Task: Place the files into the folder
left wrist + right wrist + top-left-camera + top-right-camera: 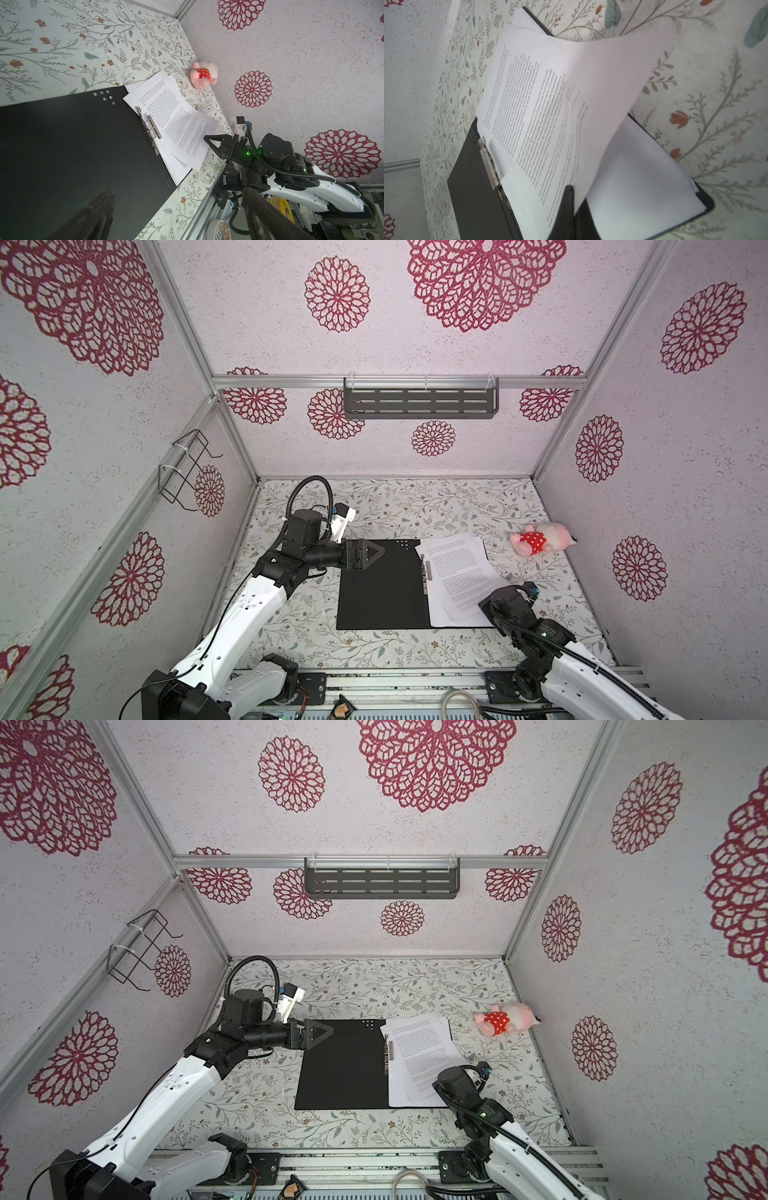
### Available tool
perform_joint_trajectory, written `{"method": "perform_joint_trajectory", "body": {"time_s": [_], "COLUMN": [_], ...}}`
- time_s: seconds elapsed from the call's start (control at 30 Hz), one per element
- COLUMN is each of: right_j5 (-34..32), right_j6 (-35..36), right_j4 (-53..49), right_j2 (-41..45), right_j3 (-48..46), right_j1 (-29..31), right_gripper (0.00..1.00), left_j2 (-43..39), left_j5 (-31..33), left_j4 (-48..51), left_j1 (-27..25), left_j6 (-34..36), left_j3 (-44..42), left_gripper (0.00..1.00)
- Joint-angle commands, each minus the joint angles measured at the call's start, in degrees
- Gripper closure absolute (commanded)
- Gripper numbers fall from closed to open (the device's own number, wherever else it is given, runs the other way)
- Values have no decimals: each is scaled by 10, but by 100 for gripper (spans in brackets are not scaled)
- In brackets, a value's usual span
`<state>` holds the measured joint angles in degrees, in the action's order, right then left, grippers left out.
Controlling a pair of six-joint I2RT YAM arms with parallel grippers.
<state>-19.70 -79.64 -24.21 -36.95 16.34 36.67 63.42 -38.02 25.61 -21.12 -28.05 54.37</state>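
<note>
My left gripper [375, 553] spread wide over black inside of open folder [382, 597]. My right gripper [571, 197] pinches edge of top sheet of files [455, 568], sheet lifted and curved.

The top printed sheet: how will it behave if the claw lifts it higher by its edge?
Probably floppy: the top sheet bends in a curve where the right claw pinches its edge. It looks thin and very light, so it may flutter or sag. The sheets beneath lie fanned unevenly, so it probably slides easily over them.
</note>
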Motion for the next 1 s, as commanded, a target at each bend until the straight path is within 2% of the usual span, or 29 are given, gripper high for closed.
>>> {"method": "perform_joint_trajectory", "body": {"time_s": [0.0,0.67,0.97], "right_j5": [-45,-92,-90], "right_j6": [-65,-172,-185], "right_j4": [1,12,24], "right_j2": [-12,-80,-113], "right_j3": [-3,0,1], "right_j1": [22,122,144], "right_gripper": [100,100,100], "left_j2": [-3,-4,-6], "left_j5": [4,3,1], "left_j4": [-10,-7,-7], "left_j1": [-2,-1,3], "left_j6": [10,7,5], "left_j3": [-5,-4,-5], "left_gripper": [2,1,1]}}
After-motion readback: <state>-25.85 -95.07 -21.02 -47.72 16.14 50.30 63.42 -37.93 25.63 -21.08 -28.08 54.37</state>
